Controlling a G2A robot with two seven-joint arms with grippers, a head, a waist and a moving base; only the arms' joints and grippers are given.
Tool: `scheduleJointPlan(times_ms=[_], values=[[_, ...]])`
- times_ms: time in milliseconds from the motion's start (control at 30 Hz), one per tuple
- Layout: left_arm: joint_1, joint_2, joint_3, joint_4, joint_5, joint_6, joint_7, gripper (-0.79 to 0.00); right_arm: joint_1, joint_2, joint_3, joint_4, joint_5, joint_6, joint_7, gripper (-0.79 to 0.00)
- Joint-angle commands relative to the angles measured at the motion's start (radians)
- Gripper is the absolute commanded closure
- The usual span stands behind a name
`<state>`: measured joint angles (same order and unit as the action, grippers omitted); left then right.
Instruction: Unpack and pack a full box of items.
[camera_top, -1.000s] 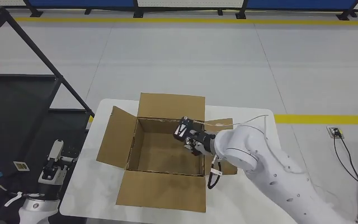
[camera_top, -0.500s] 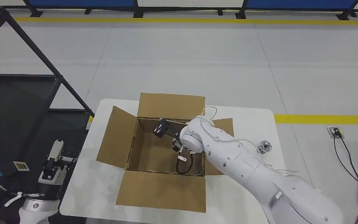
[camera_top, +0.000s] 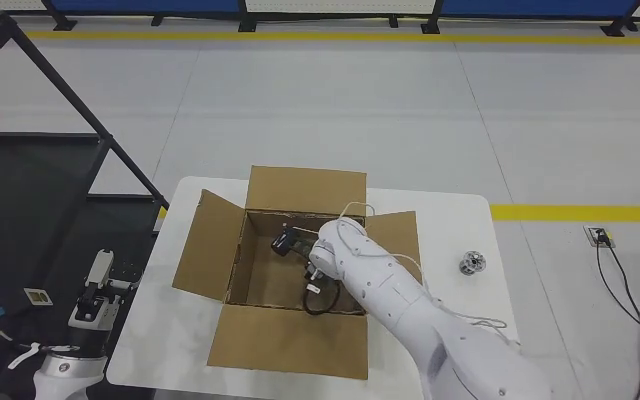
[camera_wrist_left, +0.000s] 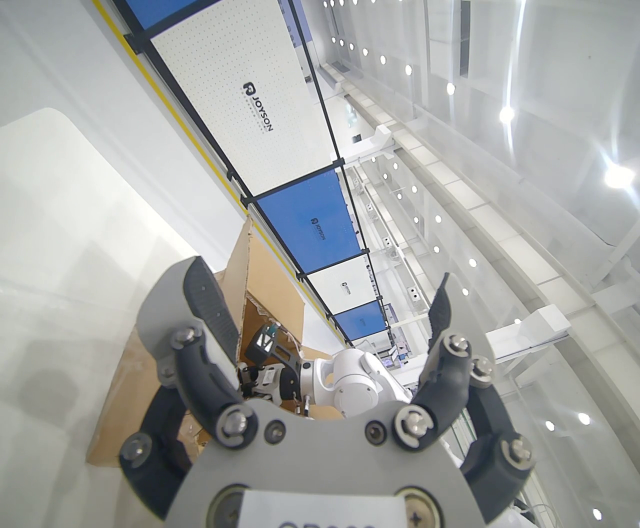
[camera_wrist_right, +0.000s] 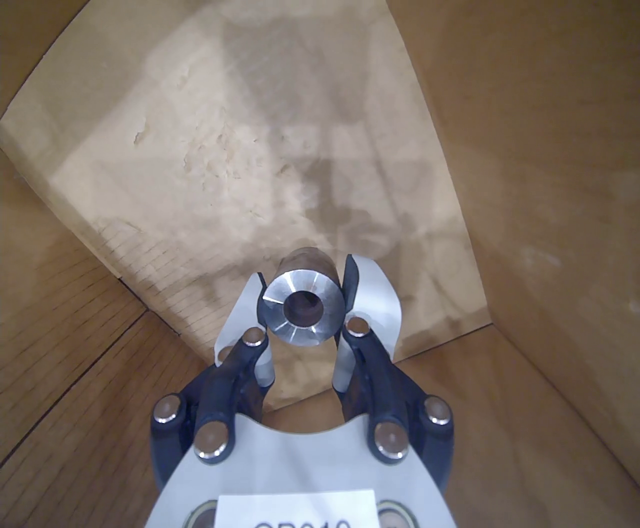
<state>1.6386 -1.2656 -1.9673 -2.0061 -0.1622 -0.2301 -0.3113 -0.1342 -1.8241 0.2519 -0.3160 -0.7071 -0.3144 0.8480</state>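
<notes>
Top view: an open box (camera_top: 303, 268) of brown corrugated cardboard stands on the white, round-cornered tabletop (camera_top: 445, 215), its four flaps folded outward. The glossy white right arm (camera_top: 372, 285) bends over the box's right wall, with its wrist down inside. A small round metal piece (camera_top: 468, 263) lies on the tabletop, right of the box and apart from it.

Left wrist view: the left end effector (camera_wrist_left: 320, 285) has its ribbed black pads spread wide with nothing between them. It is off the tabletop beside the box.

Right wrist view: the right end effector (camera_wrist_right: 305, 280) is clamped on a short steel cylinder (camera_wrist_right: 304, 310). The cylinder's end face is bright, with a round bore and fine radial slits. It is held above the box's scuffed, peeled cardboard floor.
</notes>
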Motion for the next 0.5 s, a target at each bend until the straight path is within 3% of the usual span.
scheduleJointPlan(times_ms=[0, 233, 467], values=[[0.000, 0.000, 0.000, 0.000, 0.000, 0.000, 0.000, -0.785, 0.000, -0.014, 0.000, 0.028, -0.004, -0.010, -0.008, -0.785], [0.000, 0.000, 0.000, 0.000, 0.000, 0.000, 0.000, -0.785, 0.024, -0.036, 0.018, 0.075, 0.000, -0.075, -0.049, -0.785], [0.000, 0.000, 0.000, 0.000, 0.000, 0.000, 0.000, -0.785, 0.077, -0.027, 0.032, 0.060, -0.034, -0.123, -0.113, -0.785]])
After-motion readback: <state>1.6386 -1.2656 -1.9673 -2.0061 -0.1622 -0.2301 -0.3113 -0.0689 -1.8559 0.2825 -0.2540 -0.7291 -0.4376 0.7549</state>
